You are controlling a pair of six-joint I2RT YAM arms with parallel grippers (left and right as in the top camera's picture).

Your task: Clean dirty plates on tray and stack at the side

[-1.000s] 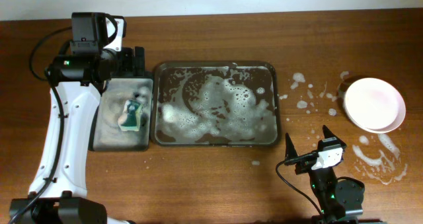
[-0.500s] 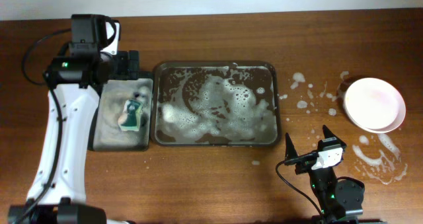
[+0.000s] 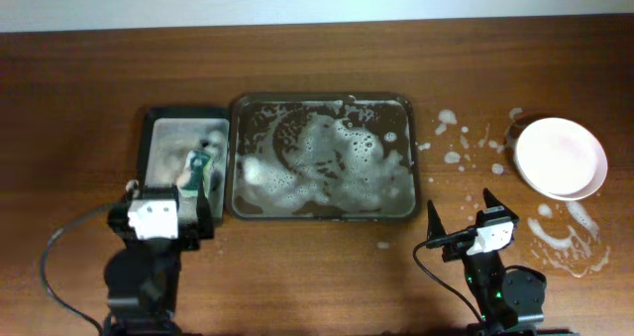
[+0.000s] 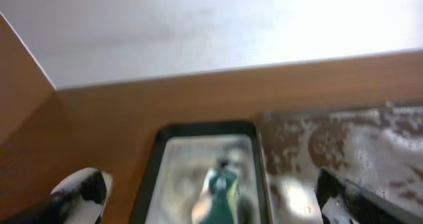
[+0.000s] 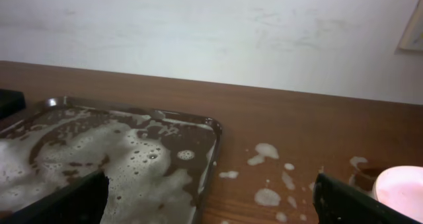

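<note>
1. left gripper [image 3: 166, 199] hung open and empty near the front edge of the bench [image 3: 297, 277]. its fingers were spread wide at the near end of the small tray [image 3: 178, 109] that held the sponge [image 3: 198, 169].
2. my right gripper [image 3: 461, 209] was open too, with nothing between its fingers. it sat low over the bench, just in front of the big tray's right corner.
3. the tray [image 3: 322, 97] carried only foam [image 3: 337, 153] and soapy water, and i saw no plate in it.
4. the plates [image 3: 562, 156] lay in one stack on the side [image 3: 475, 163], to the right and well apart from the tray, among white splashes. the top one was white and looked clean. a pale grey-blue rim and a darker edge peeked out beneath it, and i could not count the stack for certain.
5. judging by that, the washing and stacking looked finished, with nothing left for me to lift.
6. if i had to handle the stack again, i expected stiff, breakable plates, wet and slippery. each would be light alone, but they would be weighty together. i would pinch across the rim on the near-left edge, closest to my right gripper, and lift level so that none slid off.
</note>
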